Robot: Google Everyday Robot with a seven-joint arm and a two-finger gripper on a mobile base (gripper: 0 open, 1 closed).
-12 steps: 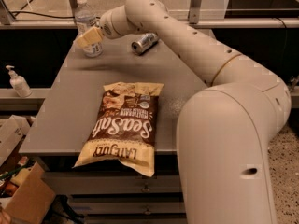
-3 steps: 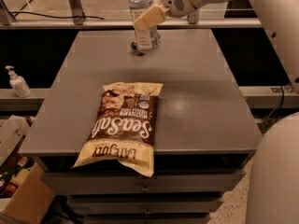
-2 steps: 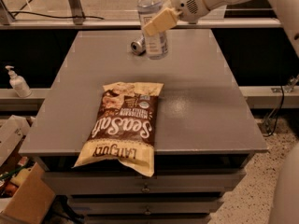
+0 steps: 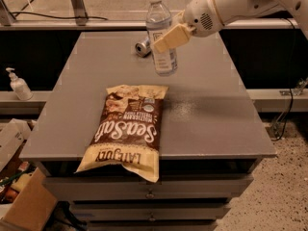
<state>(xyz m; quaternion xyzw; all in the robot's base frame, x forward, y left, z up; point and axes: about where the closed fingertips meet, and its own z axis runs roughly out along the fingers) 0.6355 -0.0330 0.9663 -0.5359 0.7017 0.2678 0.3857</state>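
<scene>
One clear bottle (image 4: 164, 61) with a white cap hangs upright over the far middle of the bench (image 4: 211, 109), a little above its top as far as I can judge. The gripper (image 4: 161, 41) is clamped on it at label height, reaching in from the right. A tan finger (image 4: 171, 36) crosses the front of the bottle. To handle it well, the grip should stay about the middle with the bottle kept upright, and any move should clear the small can (image 4: 142, 47) lying on its side just behind and to the left. Nearer, a big bag of chips (image 4: 127, 129) lies flat, its bottom edge hanging over the near rim. Well off to the left, a pump bottle (image 4: 18, 85) stands on a low ledge. The second finger is hidden behind the bottle, the arm (image 4: 231, 4) is cut off at the top right, and the can's label cannot be read.
</scene>
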